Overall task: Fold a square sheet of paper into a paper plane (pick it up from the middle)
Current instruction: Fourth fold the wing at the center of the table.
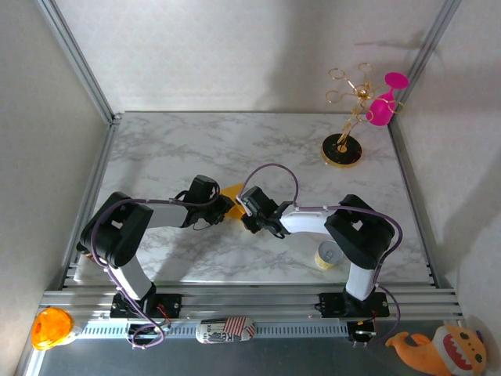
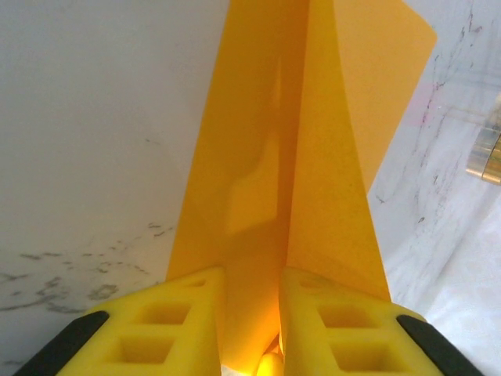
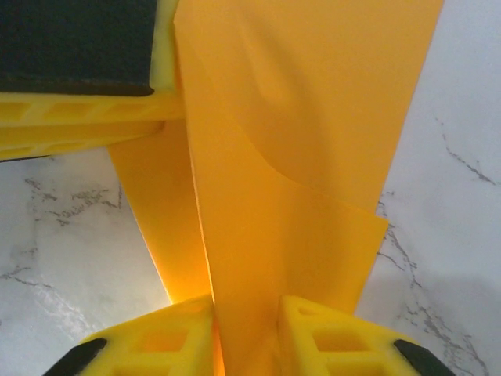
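Paper [image 2: 313, 157], matte yellow-orange, stands creased between left gripper [image 2: 252, 278] and right gripper [image 3: 246, 305].

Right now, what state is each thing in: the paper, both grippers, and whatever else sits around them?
Paper: creased, standing upright between the two grippers.
Left gripper: paper runs between its fingers; clamped or loose, cannot tell.
Right gripper: paper between its fingers too; grip unclear.
Pink glass: hanging tilted from the gold stand.
Cup: upright, mouth up, beside the right arm.

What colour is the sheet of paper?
The paper is plain yellow-orange; right wrist view shows it best.
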